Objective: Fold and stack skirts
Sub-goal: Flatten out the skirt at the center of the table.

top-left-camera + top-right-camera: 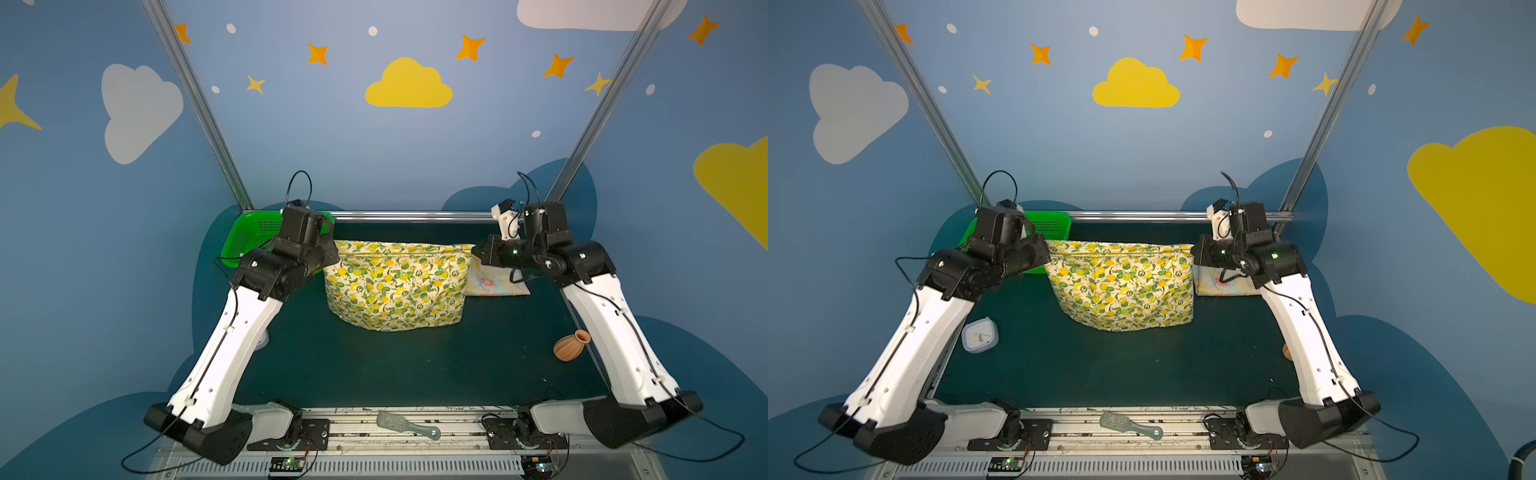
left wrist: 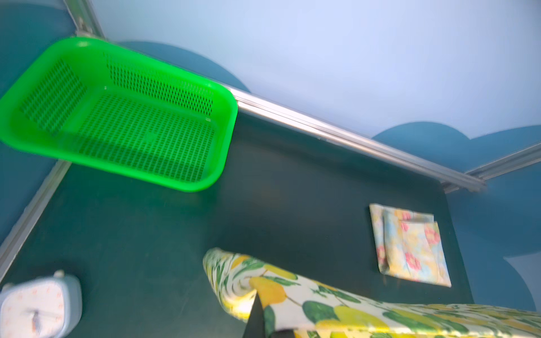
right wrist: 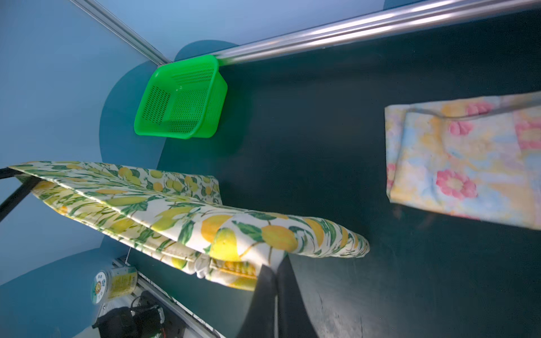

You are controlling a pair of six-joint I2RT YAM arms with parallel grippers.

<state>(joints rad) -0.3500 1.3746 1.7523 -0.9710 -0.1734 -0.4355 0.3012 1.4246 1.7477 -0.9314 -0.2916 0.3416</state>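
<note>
Right wrist view: flowery skirt (image 3: pixel 462 164) lies folded on the table (image 3: pixel 322 131), lemon skirt (image 3: pixel 175 210) hangs doubled between right end effector (image 3: pixel 275 264) and left end effector (image 2: pixel 257 295), each clamped on a corner, so I'd say more folding and the stacking are left

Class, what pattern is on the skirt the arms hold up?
The held skirt: yellow lemons, green leaves on cream; clearest in the right wrist view.
</note>
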